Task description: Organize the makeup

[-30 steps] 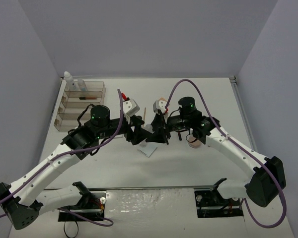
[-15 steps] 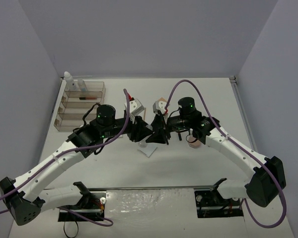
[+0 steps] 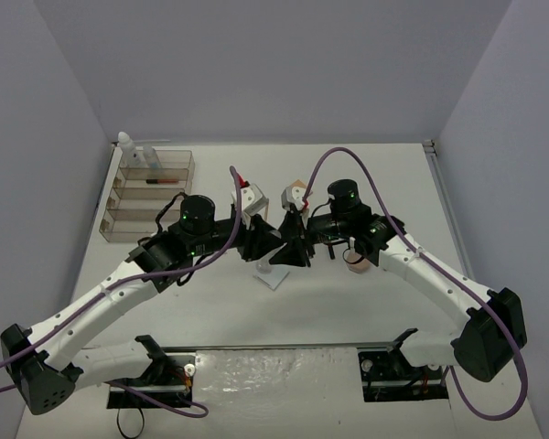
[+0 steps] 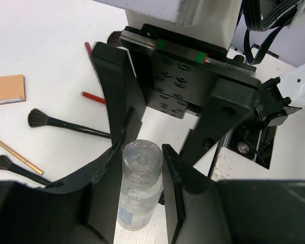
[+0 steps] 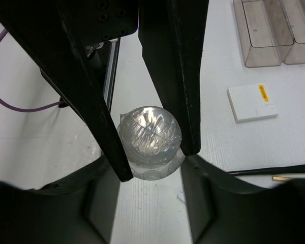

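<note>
A small clear bottle (image 4: 140,178) with a wrapped cap (image 5: 147,134) stands upright between both grippers at mid-table. My left gripper (image 4: 138,168) has its fingers (image 4: 104,183) pressed on both sides of the bottle. My right gripper (image 5: 151,168) is nearly level, and its fingers (image 5: 99,203) are around the bottle. In the top view the two grippers meet tip to tip (image 3: 279,245). A tan compact (image 4: 6,89), two black brushes (image 4: 66,124), a wooden stick (image 4: 15,152) and red lip tubes (image 4: 94,97) lie beyond.
The smoky tiered organizer (image 3: 146,197) stands at the far left with a white bottle (image 3: 126,142) at its back; it also shows in the right wrist view (image 5: 274,30). A white square pad (image 5: 251,101) lies near it. A pink compact (image 3: 357,265) lies under the right arm.
My left arm has moved slightly and closed its gripper, its fingers now around the bottle. The right arm has stayed still.
</note>
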